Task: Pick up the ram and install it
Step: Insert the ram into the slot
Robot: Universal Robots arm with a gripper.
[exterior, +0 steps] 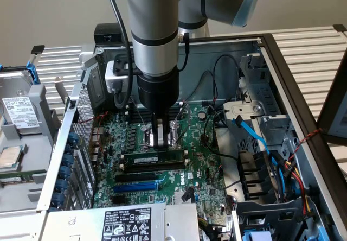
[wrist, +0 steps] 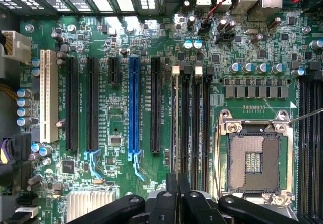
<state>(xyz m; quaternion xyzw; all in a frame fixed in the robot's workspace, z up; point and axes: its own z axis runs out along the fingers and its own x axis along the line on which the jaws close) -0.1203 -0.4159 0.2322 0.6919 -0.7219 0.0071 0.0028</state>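
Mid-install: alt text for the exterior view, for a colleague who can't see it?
The gripper is shut on the top edge of the ram, a green stick upright at the black memory slots on the motherboard inside an open computer case. A blue expansion slot lies nearer the camera.

Exterior view: raised and oblique, at middle distance, looking down into the open grey metal computer case (exterior: 217, 56). Wrist view: close in behind the black gripper (wrist: 176, 181), facing squarely onto the green motherboard (wrist: 126, 37). Shared field: the long blue expansion slot (exterior: 135, 187) and the board around it.
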